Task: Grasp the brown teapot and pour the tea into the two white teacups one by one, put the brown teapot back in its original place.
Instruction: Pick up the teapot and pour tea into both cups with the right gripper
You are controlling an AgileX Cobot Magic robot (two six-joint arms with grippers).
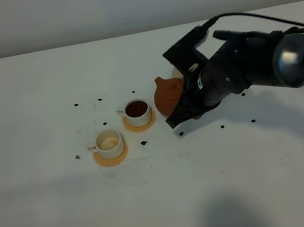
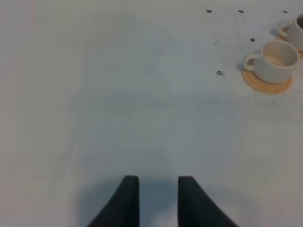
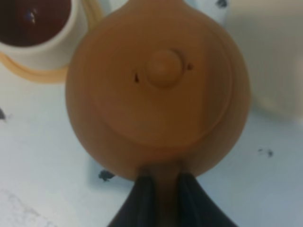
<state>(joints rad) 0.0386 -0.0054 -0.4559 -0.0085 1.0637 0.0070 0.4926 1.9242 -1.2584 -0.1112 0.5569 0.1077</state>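
The brown teapot (image 1: 166, 96) is in my right gripper (image 1: 183, 113), just right of the two white teacups. In the right wrist view the gripper (image 3: 164, 189) is shut on the teapot's (image 3: 158, 90) handle, and I look down on its knobbed lid. The nearer teacup (image 1: 137, 111) is full of dark tea and also shows in the right wrist view (image 3: 35, 28). The other teacup (image 1: 109, 142) has a pale inside and also shows in the left wrist view (image 2: 276, 60). The pale beige coaster (image 3: 272, 71) lies beside the teapot, mostly hidden. My left gripper (image 2: 157, 198) is open and empty over bare table.
Each cup stands on a small orange coaster (image 1: 111, 158). Small black specks (image 1: 143, 143) are scattered on the white table (image 1: 39, 106) around the cups and the teapot. My right arm (image 1: 258, 66) reaches in from the right edge.
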